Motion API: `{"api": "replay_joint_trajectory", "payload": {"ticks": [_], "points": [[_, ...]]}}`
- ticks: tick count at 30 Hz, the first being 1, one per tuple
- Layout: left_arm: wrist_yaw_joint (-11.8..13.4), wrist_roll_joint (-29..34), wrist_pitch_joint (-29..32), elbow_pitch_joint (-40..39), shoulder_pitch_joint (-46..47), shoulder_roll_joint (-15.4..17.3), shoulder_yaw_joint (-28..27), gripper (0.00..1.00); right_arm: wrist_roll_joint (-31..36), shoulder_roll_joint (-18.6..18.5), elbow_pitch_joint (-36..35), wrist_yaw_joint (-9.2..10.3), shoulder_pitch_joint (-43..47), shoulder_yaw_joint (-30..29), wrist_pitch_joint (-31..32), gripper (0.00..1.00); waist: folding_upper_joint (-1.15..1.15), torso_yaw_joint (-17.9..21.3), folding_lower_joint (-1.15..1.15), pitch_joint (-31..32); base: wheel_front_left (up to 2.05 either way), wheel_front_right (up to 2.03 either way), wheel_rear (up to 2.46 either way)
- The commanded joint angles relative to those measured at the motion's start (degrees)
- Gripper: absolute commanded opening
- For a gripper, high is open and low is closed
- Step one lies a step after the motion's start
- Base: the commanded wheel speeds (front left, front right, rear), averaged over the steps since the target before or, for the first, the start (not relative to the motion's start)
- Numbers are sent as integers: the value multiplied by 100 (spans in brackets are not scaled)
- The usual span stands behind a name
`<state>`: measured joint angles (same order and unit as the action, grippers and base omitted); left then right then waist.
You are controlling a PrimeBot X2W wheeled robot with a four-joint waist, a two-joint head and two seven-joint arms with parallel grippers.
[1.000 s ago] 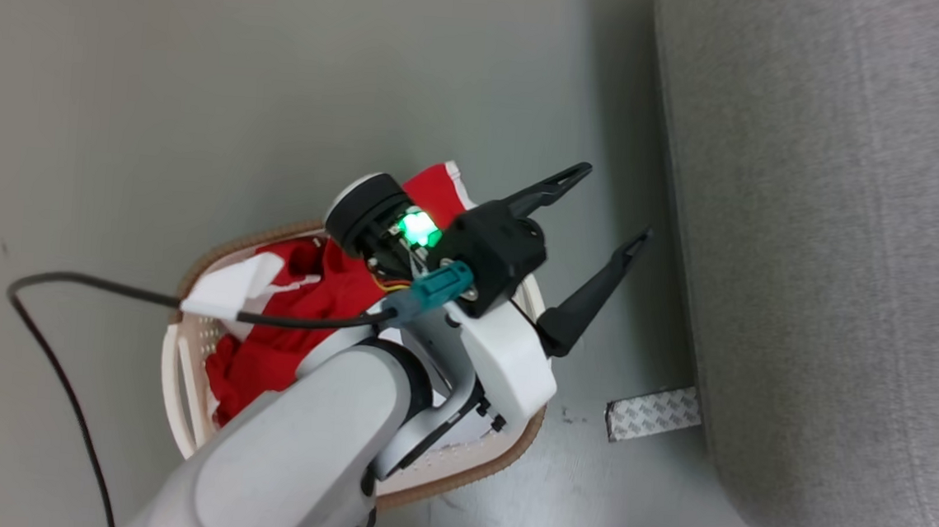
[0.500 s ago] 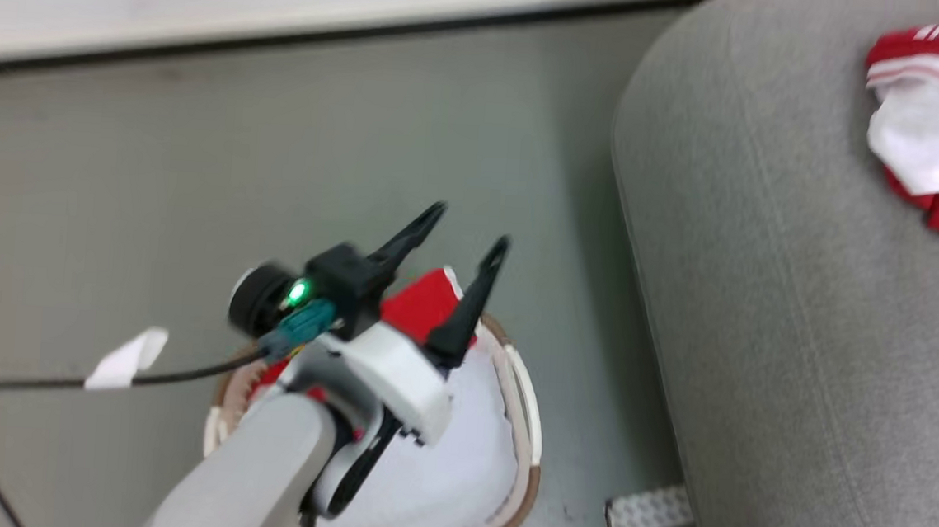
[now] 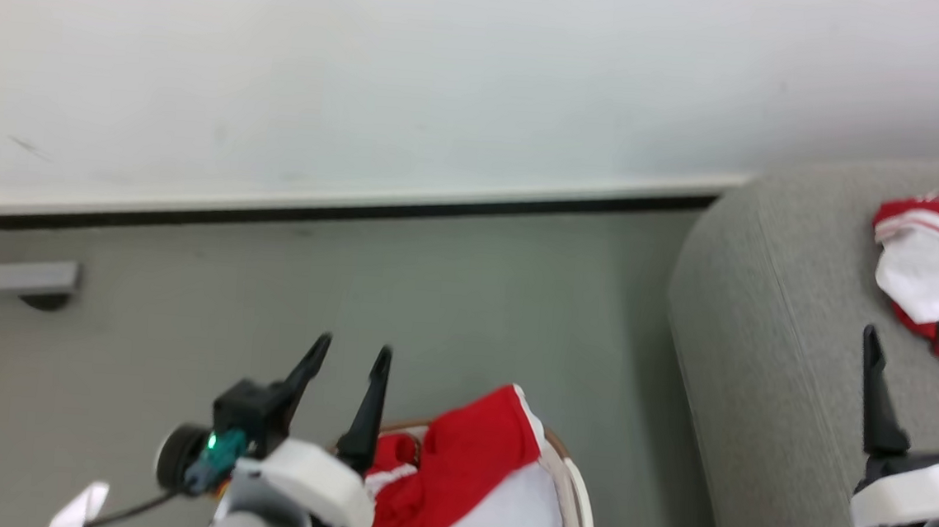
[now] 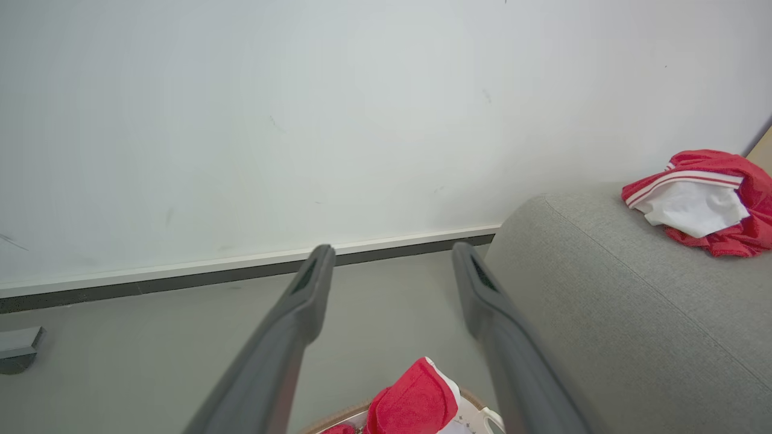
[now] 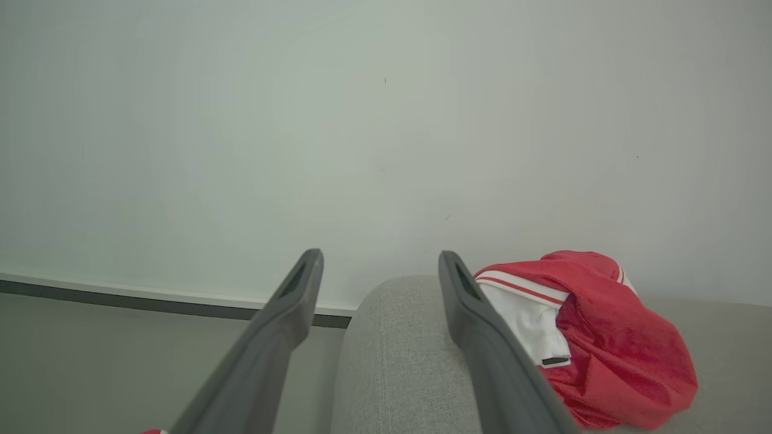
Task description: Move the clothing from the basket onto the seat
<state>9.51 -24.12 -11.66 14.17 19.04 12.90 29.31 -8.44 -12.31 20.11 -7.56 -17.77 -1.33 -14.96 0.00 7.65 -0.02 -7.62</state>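
Soft, matt red-and-white cloth garments (image 5: 615, 337), a coarse-woven light grey fabric sofa (image 3: 759, 383) and a smooth oval white plastic basket (image 3: 582, 511), brown-rimmed.

Head view: high, looking forward and down over the basket (image 3: 575, 486) toward the wall (image 3: 450, 72) and the seat (image 3: 760, 358).
Left wrist view: low, above the basket, facing the wall.
Right wrist view: near the seat, facing the wall.
Shared: wall, seat, the clothing (image 5: 621, 349) lying there.
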Motion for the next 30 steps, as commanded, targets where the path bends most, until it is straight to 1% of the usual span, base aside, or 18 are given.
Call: {"api": "replay_joint_trajectory", "payload": {"ticks": [1, 7, 9, 14, 20, 30], "points": [[33, -61, -129, 95, -246, 24, -53, 100, 28, 72, -37, 14, 223, 22, -9, 100, 0, -338, 2, 423, 0, 0, 0], [49, -71, -322, 272, -764, -4, -213, 100, 156, 305, 2, 14, 738, 245, -9, 100, 0, -461, 2, 727, 0, 0, 0], [51, -23, -352, 272, -901, -10, -300, 100, 282, 305, 16, 14, 850, 366, -10, 100, 0, -472, 2, 771, 0, 0, 0], [-7, 196, -348, 33, -1255, -89, -656, 100, 368, 480, 76, 14, 1076, 460, -10, 100, 0, -487, 2, 871, 0, 0, 0], [-256, 526, -349, -103, -1592, -225, -1067, 100, 311, 635, 95, 14, 1338, 355, -10, 100, 0, -518, 2, 1002, 0, 0, 0], [-663, 916, -350, 15, -1802, -478, -1709, 100, 350, 807, 133, 14, 1577, 259, -10, 100, 0, -625, 2, 1098, 0, 0, 0]]}}
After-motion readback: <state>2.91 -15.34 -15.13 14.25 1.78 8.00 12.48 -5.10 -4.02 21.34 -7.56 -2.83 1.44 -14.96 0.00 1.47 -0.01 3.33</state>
